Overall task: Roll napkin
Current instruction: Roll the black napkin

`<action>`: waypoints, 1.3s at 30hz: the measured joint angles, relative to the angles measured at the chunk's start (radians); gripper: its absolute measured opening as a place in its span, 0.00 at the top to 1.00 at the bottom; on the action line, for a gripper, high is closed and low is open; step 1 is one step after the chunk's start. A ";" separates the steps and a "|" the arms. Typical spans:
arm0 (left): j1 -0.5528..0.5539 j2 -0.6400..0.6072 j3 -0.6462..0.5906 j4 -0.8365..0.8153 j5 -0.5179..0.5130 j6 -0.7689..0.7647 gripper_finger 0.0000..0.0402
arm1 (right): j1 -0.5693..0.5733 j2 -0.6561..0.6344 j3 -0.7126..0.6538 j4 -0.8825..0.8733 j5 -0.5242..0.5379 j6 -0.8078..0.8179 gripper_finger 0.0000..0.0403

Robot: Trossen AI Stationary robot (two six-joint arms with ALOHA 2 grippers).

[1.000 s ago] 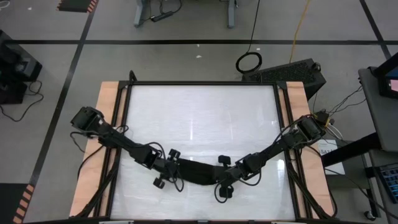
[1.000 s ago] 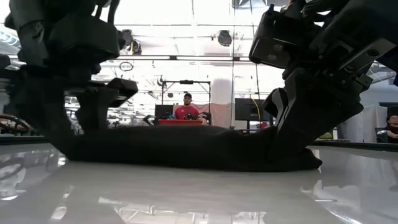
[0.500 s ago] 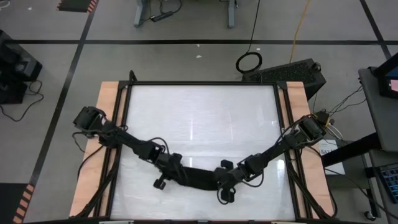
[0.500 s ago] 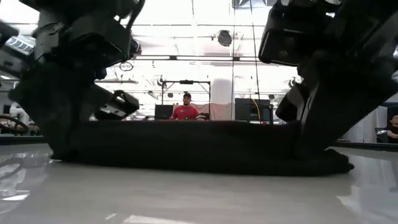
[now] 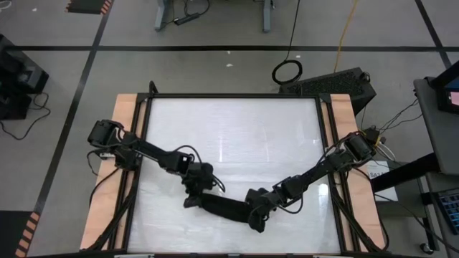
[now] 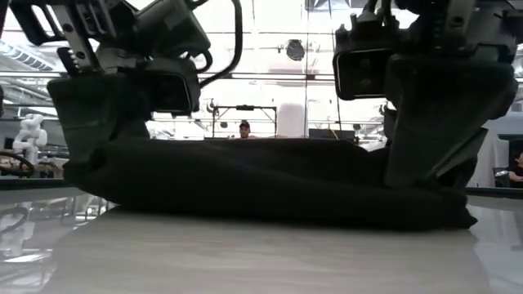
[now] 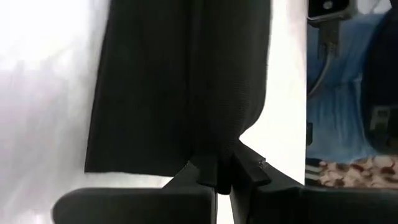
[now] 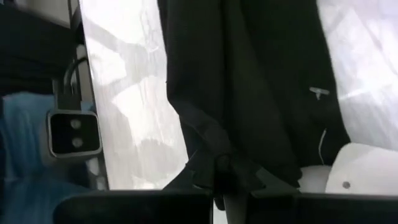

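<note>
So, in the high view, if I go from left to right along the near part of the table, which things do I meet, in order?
Left wooden side strip → left gripper, shut on one end of the napkin → napkin, a dark rolled strip → right gripper, shut on the other end → right wooden side strip.

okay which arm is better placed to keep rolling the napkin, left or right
Neither clearly: it looks like a two-arm move. The left gripper is shut on one end of the napkin, the right gripper shut on the other, so both should roll together.
</note>
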 joint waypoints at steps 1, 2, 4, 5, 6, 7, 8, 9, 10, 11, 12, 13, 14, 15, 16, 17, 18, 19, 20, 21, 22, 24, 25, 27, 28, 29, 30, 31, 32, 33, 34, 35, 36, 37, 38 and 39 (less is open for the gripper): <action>0.003 0.000 0.000 -0.009 0.000 -0.012 0.97 | 0.000 0.000 0.000 0.001 0.003 0.022 0.99; 0.005 0.000 0.000 -0.020 0.000 -0.015 0.97 | 0.000 -0.001 0.000 0.002 0.005 0.048 0.99; 0.006 0.008 0.001 -0.030 0.001 -0.022 0.97 | 0.005 -0.001 0.000 0.003 0.014 0.089 0.99; 0.006 0.012 0.001 -0.035 0.001 -0.033 0.97 | 0.008 -0.001 0.000 0.005 0.027 0.109 0.99; 0.006 0.018 0.001 -0.036 0.002 -0.041 0.97 | 0.012 -0.001 0.000 0.008 0.039 0.127 0.99; 0.006 0.024 0.001 -0.034 0.002 -0.052 0.97 | 0.014 -0.002 0.000 0.017 0.045 0.142 1.00; 0.005 0.028 0.000 -0.036 0.002 -0.062 0.97 | 0.016 -0.001 0.000 0.035 0.045 0.149 1.00; 0.005 0.033 0.000 -0.038 0.004 -0.066 0.97 | 0.017 -0.001 -0.001 0.058 0.044 0.157 1.00; 0.005 0.039 0.000 -0.038 0.009 -0.068 0.97 | 0.018 -0.004 -0.001 0.078 0.044 0.162 1.00; 0.005 0.043 -0.001 -0.038 0.010 -0.068 0.97 | 0.020 -0.007 -0.001 0.093 0.046 0.164 1.00; 0.005 0.046 -0.001 -0.041 0.011 -0.068 0.97 | 0.021 -0.010 -0.001 0.103 0.054 0.171 1.00; 0.005 0.049 -0.001 -0.043 0.013 -0.070 0.97 | 0.024 -0.016 -0.001 0.101 0.070 0.179 1.00; 0.005 0.051 -0.001 -0.042 0.016 -0.079 0.97 | 0.029 -0.023 -0.002 0.090 0.090 0.188 1.00; 0.005 0.055 -0.001 -0.039 0.020 -0.089 0.97 | 0.032 -0.028 -0.002 0.082 0.104 0.199 1.00; 0.005 0.057 0.000 -0.037 0.026 -0.092 0.97 | 0.036 -0.034 -0.002 0.073 0.117 0.212 1.00; 0.005 0.058 0.000 -0.033 0.030 -0.093 0.97 | 0.041 -0.041 -0.001 0.052 0.129 0.225 1.00; 0.005 0.058 0.000 -0.028 0.032 -0.094 0.97 | 0.044 -0.045 -0.001 0.028 0.133 0.239 1.00; 0.005 0.058 0.001 -0.023 0.033 -0.094 0.97 | 0.047 -0.049 0.000 0.006 0.135 0.258 1.00; 0.008 0.058 0.001 -0.021 0.033 -0.094 0.97 | 0.050 -0.049 0.000 -0.012 0.138 0.274 1.00; 0.012 0.058 0.001 -0.018 0.034 -0.095 0.97 | 0.055 -0.049 0.000 -0.023 0.140 0.286 0.99; 0.016 0.058 0.001 -0.015 0.039 -0.100 0.97 | 0.061 -0.049 0.000 -0.028 0.140 0.291 0.98; 0.023 0.058 0.000 -0.031 0.052 -0.116 0.97 | 0.069 -0.050 0.000 -0.032 0.127 0.290 0.94; 0.025 0.058 -0.005 -0.058 0.068 -0.121 0.97 | 0.074 -0.052 0.000 -0.053 0.093 0.287 0.91; 0.026 0.060 -0.009 -0.074 0.099 -0.122 0.97 | 0.083 -0.049 -0.005 -0.088 0.075 0.281 0.84; 0.028 0.060 -0.004 -0.065 0.095 -0.121 0.97 | 0.084 -0.048 -0.004 -0.098 0.077 0.276 0.81; 0.031 0.061 -0.004 -0.065 0.094 -0.120 0.97 | 0.085 -0.050 -0.004 -0.120 0.093 0.270 0.77; 0.032 0.067 -0.005 -0.066 0.098 -0.121 0.97 | 0.083 -0.054 -0.004 -0.137 0.103 0.257 0.74; 0.035 0.072 -0.004 -0.063 0.105 -0.123 0.97 | 0.086 -0.056 -0.004 -0.144 0.112 0.231 0.72; 0.034 0.075 -0.004 -0.059 0.107 -0.122 0.97 | 0.095 -0.058 -0.004 -0.139 0.115 0.192 0.70; 0.034 0.079 -0.003 -0.057 0.107 -0.121 0.97 | 0.105 -0.063 -0.004 -0.111 0.112 0.140 0.69; 0.033 0.084 -0.002 -0.055 0.107 -0.121 0.97 | 0.116 -0.072 -0.004 -0.064 0.113 0.076 0.68; 0.033 0.087 -0.001 -0.051 0.107 -0.121 0.97 | 0.127 -0.084 -0.002 -0.019 0.115 0.006 0.68; 0.033 0.091 -0.001 -0.050 0.107 -0.121 0.97 | 0.137 -0.094 -0.001 0.030 0.129 -0.064 0.68; 0.036 0.095 -0.001 -0.049 0.107 -0.120 0.97 | 0.146 -0.097 0.002 0.071 0.148 -0.124 0.68; 0.038 0.097 -0.001 -0.048 0.107 -0.120 0.97 | 0.152 -0.097 0.003 0.097 0.166 -0.172 0.68; 0.040 0.098 -0.001 -0.048 0.108 -0.120 0.97 | 0.159 -0.094 0.001 0.106 0.178 -0.214 0.69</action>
